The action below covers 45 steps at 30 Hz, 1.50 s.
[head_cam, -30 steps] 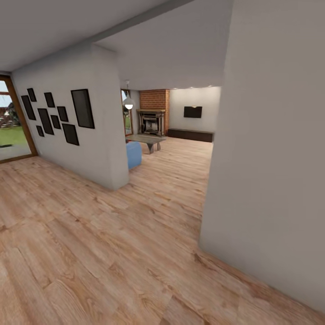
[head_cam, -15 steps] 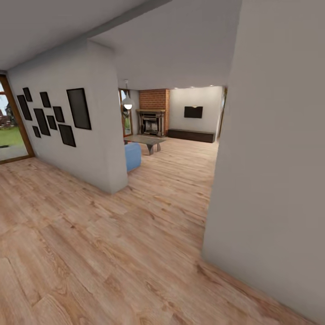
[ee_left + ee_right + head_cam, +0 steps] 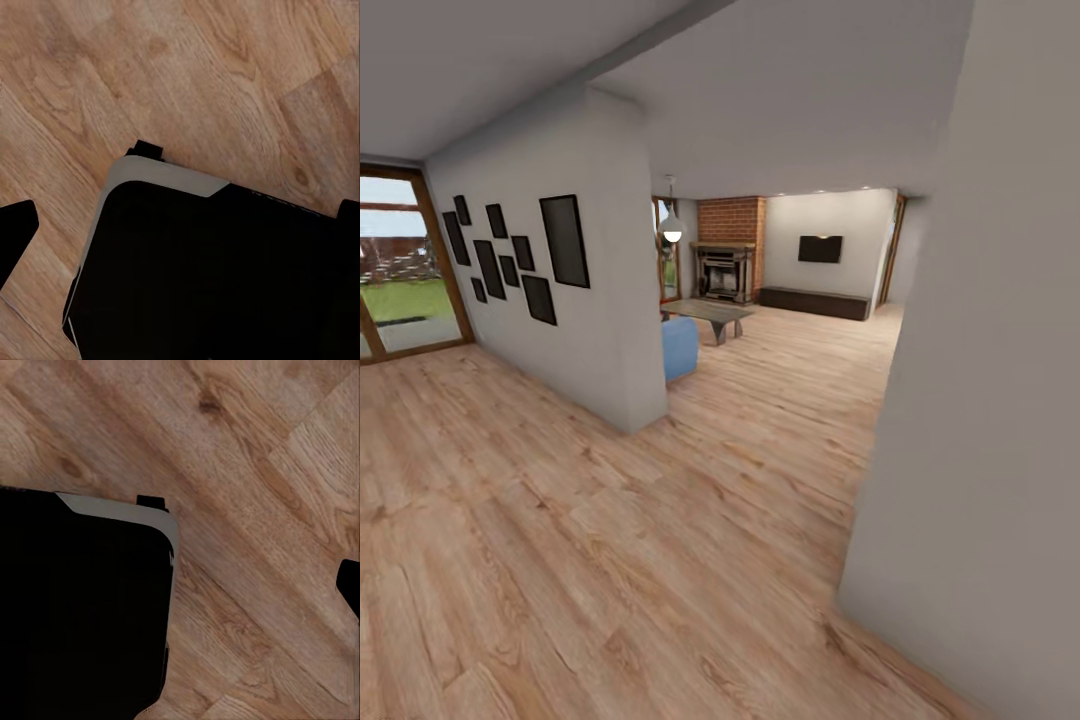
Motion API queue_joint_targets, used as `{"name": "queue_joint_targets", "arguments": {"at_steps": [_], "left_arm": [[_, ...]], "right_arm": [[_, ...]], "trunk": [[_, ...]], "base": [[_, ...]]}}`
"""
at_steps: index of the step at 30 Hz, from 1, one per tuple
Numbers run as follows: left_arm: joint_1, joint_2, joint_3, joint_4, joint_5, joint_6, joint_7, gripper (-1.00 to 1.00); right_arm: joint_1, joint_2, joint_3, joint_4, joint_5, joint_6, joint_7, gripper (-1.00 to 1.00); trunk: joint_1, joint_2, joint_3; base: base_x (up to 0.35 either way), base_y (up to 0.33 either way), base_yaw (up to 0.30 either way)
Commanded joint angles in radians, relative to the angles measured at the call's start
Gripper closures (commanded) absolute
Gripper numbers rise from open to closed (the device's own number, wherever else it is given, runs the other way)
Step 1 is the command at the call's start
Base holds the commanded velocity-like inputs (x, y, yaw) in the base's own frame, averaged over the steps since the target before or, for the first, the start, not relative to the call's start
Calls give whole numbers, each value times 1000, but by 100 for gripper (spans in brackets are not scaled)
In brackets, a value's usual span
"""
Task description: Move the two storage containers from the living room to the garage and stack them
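- The head view looks along a light wood plank floor (image 3: 610, 560) toward the living room (image 3: 780, 290) at the far end of the passage.
- A white partition wall (image 3: 575, 300) stands left of the opening, carrying a cluster of dark picture frames (image 3: 520, 260).
- A wood-framed glass door (image 3: 405, 265) at the far left shows grass outside.
- A plain grey-white wall (image 3: 990, 400) fills the right side, its corner near the camera.
- In the living room, the end of a blue sofa (image 3: 680, 348) pokes out just past the partition, and a grey-brown coffee table (image 3: 708, 313) stands just beyond it.
- Behind these rise a brick fireplace (image 3: 726, 255), a wall-mounted television (image 3: 820, 249) over a low dark cabinet (image 3: 812, 302), and a hanging globe lamp (image 3: 673, 234).
- The left wrist view looks down on planks and the robot's dark base (image 3: 210, 277); a black fingertip (image 3: 15, 232) sits at each side edge, so the left gripper stands wide apart and holds nothing.
- The right wrist view shows the base's other corner (image 3: 82, 607) and one fingertip (image 3: 351, 585) at the edge; how far that pincer is spread cannot be told.
- The storage containers' place cannot be told from these views.
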Motion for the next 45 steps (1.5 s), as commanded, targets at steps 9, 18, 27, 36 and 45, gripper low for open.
{"name": "queue_joint_targets", "arguments": {"at_steps": [9,18,27,36,45], "left_arm": [[-1,0,-8,0,8,0,4,-100],[-1,0,-8,0,8,0,4,-100],[-1,0,-8,0,8,0,4,-100],[-1,0,-8,0,7,0,4,-100],[-1,0,-8,0,7,0,4,-100]], "right_arm": [[-1,1,9,3,-10,-5,-1,-100],[-1,-1,9,3,-9,-7,-1,-100],[-1,1,9,3,-8,-9,-1,-100],[-1,0,7,3,-8,-10,-4,-100],[-1,-1,9,3,-10,-8,-9,-100]], "trunk": [[1,-2,-2],[1,-2,-2],[1,-2,-2],[1,-2,-2],[1,-2,-2]], "base": [[324,0,266],[324,0,62],[324,0,1],[324,0,0],[324,0,0]]}}
